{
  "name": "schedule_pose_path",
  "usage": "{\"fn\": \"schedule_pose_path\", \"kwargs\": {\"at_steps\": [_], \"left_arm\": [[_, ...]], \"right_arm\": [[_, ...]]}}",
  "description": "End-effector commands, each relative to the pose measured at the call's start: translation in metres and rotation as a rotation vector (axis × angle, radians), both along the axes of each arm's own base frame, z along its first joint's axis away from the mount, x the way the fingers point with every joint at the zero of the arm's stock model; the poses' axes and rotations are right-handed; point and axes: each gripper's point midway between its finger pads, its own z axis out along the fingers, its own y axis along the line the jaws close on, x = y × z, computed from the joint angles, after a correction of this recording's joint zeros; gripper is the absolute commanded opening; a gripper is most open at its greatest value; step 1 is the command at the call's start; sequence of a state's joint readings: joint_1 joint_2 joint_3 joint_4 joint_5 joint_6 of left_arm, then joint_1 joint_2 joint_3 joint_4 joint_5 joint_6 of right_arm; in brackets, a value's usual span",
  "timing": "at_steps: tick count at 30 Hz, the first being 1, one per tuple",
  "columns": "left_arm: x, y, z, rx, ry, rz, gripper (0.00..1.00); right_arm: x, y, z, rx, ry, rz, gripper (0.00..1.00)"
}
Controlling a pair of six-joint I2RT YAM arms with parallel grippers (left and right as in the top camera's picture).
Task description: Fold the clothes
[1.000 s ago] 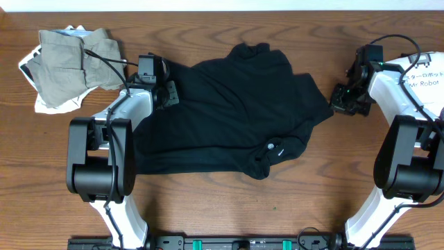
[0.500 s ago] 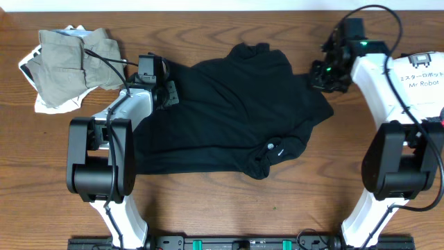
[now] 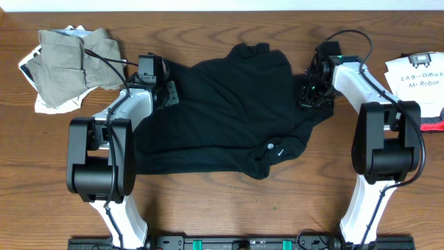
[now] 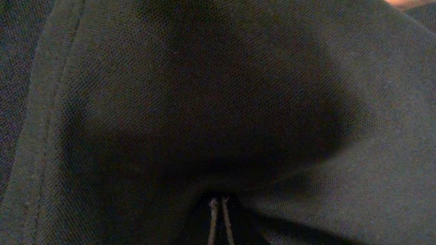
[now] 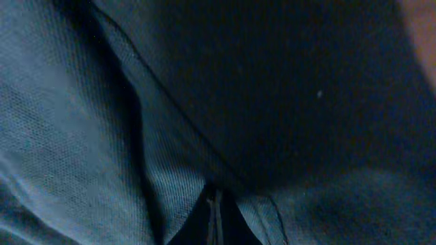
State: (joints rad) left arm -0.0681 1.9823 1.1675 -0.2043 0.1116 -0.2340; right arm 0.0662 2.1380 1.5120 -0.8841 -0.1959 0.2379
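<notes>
The large black shirt (image 3: pixel 229 111) lies spread in the middle of the table, its small white mark (image 3: pixel 279 148) near the lower right. My left gripper (image 3: pixel 164 92) is at the shirt's left edge, and in the left wrist view its jaws (image 4: pixel 219 204) are pinched together on black fabric (image 4: pixel 204 102). My right gripper (image 3: pixel 311 92) is low on the shirt's right edge. In the right wrist view its jaws (image 5: pixel 214 203) are closed, with a seam and folds of the shirt (image 5: pixel 102 136) running into the tips.
A grey-khaki garment (image 3: pixel 73 59) lies crumpled on white fabric at the back left. A white sign printed "Mr Robot" (image 3: pixel 416 76) lies at the right edge, with something red (image 3: pixel 431 125) below it. Bare wooden table (image 3: pixel 222 201) runs along the front.
My right gripper has swung from the bare table right of the shirt, leftward, and come down on the shirt's right edge. The left arm has not moved.
</notes>
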Motion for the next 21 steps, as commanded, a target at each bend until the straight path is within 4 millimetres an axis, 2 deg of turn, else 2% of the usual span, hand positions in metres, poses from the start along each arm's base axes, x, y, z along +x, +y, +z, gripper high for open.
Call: {"fn": "schedule_pose_path", "kwargs": {"at_steps": [1, 7, 12, 16, 21], "left_arm": [[-0.024, 0.022, -0.036, 0.082, 0.112, 0.032, 0.06], [-0.024, 0.022, -0.036, 0.082, 0.113, 0.033, 0.06], [-0.024, 0.022, -0.036, 0.083, 0.113, 0.033, 0.06], [-0.022, 0.026, -0.035, 0.104, 0.106, 0.043, 0.06], [-0.021, 0.037, -0.034, 0.155, 0.098, 0.072, 0.06]], "right_arm": [[0.001, 0.005, -0.002, 0.017, -0.005, 0.032, 0.01], [-0.001, -0.009, -0.012, -0.065, 0.009, 0.029, 0.01], [-0.009, -0.044, -0.028, -0.224, 0.064, -0.030, 0.01], [-0.014, -0.076, -0.027, -0.354, 0.086, -0.124, 0.01], [-0.016, -0.096, -0.026, -0.378, 0.098, -0.164, 0.01]]}}
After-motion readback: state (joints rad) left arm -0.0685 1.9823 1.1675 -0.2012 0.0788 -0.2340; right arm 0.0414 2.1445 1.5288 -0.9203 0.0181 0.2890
